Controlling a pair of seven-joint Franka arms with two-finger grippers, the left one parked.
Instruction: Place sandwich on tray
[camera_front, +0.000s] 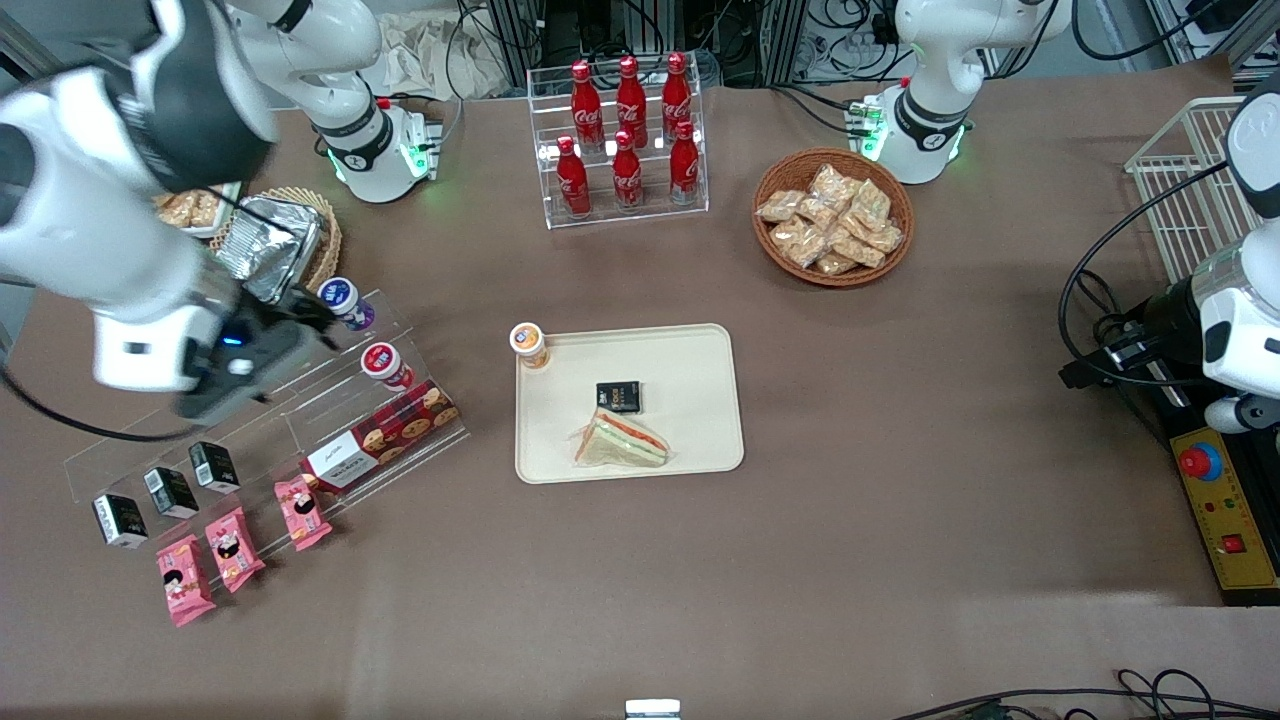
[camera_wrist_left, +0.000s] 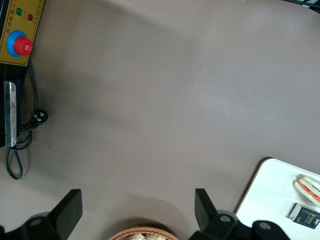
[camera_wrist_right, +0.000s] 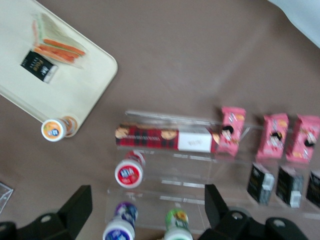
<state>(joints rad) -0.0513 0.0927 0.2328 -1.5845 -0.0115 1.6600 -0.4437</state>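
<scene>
On the tray (camera_front: 700, 350), near its front-camera edge, lies 1 sandwich (camera_front: 622, 441), wrapped, red & green filling showing, w/ nothing gripping it. Just beside it, farther from the camera, sits 1 small black packet (camera_front: 619, 396); 1 orange-lidded cup (camera_front: 528, 345) stands at a tray corner toward the working arm's end.

The gripper (camera_wrist_right: 147, 210) hangs above the clear acrylic shelf (camera_front: 300, 420) at that end, well apart from the tray; fingers (camera_wrist_right: 80, 205) spread wide, nothing between them.

On/near the shelf: 1 red cookie box (camera_front: 380, 437), 3 pink snack packets (camera_front: 240, 548), 3 black cartons (camera_front: 165, 492), 2 lidded cups in front view, a 3rd w/ green lid (camera_wrist_right: 176, 222) in wrist view.

Farther back: 6 red cola bottles (camera_front: 628, 130) in a clear rack, 1 wicker basket (camera_front: 832, 215) of snack bags.
</scene>
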